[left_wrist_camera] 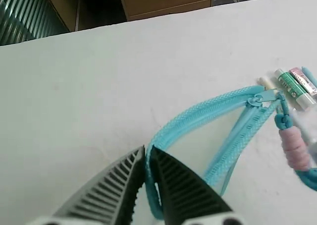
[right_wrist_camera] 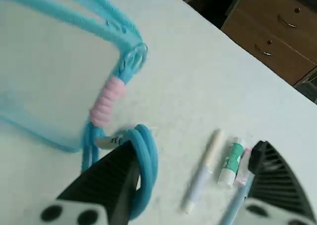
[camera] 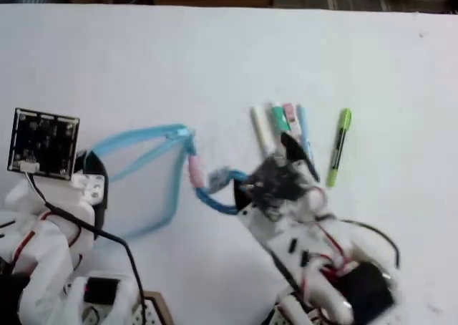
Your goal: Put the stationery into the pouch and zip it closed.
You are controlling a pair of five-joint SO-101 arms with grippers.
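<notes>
Left end effector point(left_wrist_camera: 147, 153): ribbed dark fingers pinched nearly shut on the light-blue zipper edge of the pouch point(camera: 136, 137), at the end far from the zipper pull point(left_wrist_camera: 257, 100).

Right end effector point(right_wrist_camera: 195, 149): spread wide, holding nothing, one finger touching a looped blue cord point(right_wrist_camera: 146, 160), the other finger just beside the pens.

Pouch: flat on the desk point(camera: 215, 60), see-through body, woven blue zipper tape, mouth parted in a narrow wedge. Contents not discernible through the clear wall.

Cord: tied to the pull, threaded through a ridged pink bead point(right_wrist_camera: 106, 103).

Stationery: on the desk outside the pouch, just beyond the cord. Four slim sticks side by side: white pen point(camera: 260, 130), green-labelled glue stick, pink-labelled glue stick, blue pen point(camera: 302, 128). Lime-green highlighter point(camera: 338, 147) slightly apart, dark clip along the barrel.

Background: wooden drawers point(right_wrist_camera: 277, 31) past the desk edge.
</notes>
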